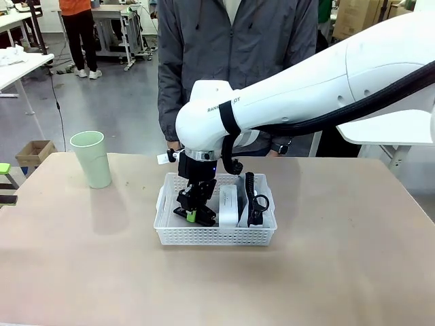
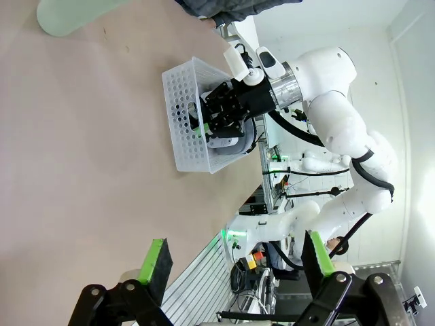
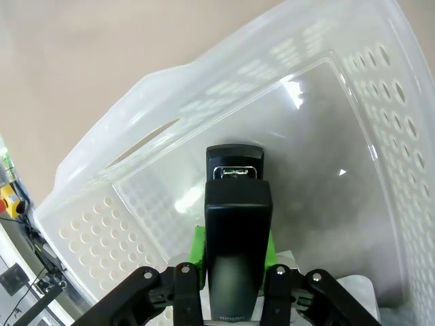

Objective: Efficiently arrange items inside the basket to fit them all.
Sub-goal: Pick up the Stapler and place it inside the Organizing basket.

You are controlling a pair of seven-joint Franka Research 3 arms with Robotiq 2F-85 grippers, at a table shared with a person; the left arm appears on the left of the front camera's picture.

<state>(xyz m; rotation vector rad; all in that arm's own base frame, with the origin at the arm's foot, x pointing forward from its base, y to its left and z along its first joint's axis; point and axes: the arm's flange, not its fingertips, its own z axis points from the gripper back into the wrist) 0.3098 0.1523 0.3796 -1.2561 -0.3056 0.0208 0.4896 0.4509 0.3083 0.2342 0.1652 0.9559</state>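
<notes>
Right arm reaches across, wrist vertical, right gripper point(image 1: 195, 210) pointing down into the basket point(image 1: 211, 236). Black stapler point(image 3: 234, 231) sits between its pads; clamped or released, cannot tell. Left gripper point(image 2: 234, 261) spread wide, empty.

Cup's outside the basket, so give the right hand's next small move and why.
Probably release the stapler and lift the right hand straight up: the stapler sits low in the basket between its pads, and the cup stands on the table.

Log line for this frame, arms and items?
right gripper: shut on stapler, inside basket | left gripper: open, apart from basket | box: in basket | cup: on table, outside
</notes>
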